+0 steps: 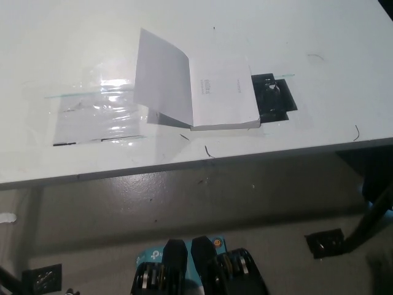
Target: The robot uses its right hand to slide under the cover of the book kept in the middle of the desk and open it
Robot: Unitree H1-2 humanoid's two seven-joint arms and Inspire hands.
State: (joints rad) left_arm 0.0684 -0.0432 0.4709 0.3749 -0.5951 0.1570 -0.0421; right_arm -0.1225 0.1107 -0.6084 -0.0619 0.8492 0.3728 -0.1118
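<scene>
Lots of free room on the desk

The book lies in the middle of the desk with its cover up. A black patch touches its right side. Much of the desk around is bare.

White book; cover seemingly half-raised

One open book lay on one white desk, between one clear plastic sheet towards the left edge and one black patch beside its right side.
</scene>
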